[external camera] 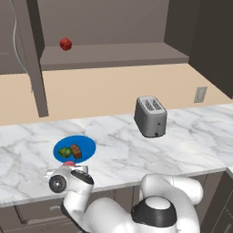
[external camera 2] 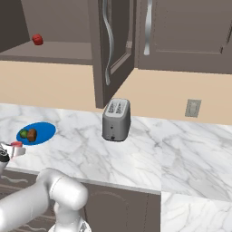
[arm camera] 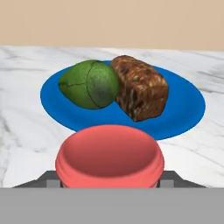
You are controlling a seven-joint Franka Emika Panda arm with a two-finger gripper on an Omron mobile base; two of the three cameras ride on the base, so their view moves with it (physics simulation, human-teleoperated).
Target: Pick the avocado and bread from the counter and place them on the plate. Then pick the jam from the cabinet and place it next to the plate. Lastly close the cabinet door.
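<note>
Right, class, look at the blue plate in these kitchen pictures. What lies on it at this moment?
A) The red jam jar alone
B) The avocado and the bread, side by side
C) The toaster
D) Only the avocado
B: in the hand view the avocado and the bread lie touching on the plate, while the jam sits nearer the camera, off the plate.

avocado [arm camera: 89, 84] touching bread [arm camera: 140, 87], on plate [arm camera: 183, 109]
</note>
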